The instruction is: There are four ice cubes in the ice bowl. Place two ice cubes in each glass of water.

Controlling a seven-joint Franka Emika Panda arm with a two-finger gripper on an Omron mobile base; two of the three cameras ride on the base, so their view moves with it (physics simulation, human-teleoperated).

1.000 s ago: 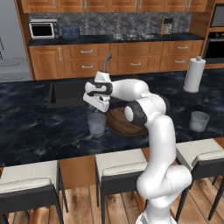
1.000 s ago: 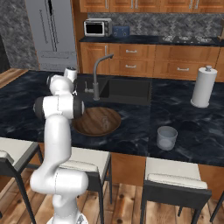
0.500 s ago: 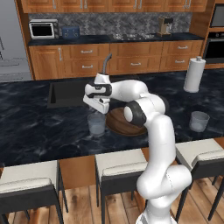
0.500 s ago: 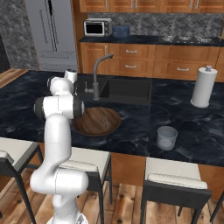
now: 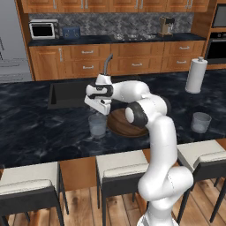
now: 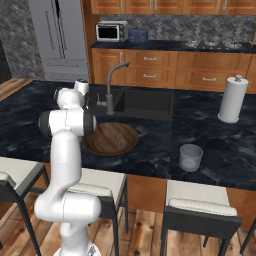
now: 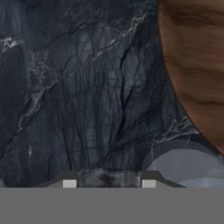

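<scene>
- My gripper [image 5: 99, 109] hangs just above the near glass of water [image 5: 97, 125]; its tips stand apart, and nothing is between them.
- The ice bowl [image 5: 126, 125] sits just beside that glass.

no readable text, no labels, no brands, no numbers anywhere

Under my hand one short clear blue-grey tumbler [image 5: 97, 125] stands upright just beside the wide brown wooden bowl [image 5: 125, 125]; its twin [image 5: 201, 122] stands well apart.
</scene>
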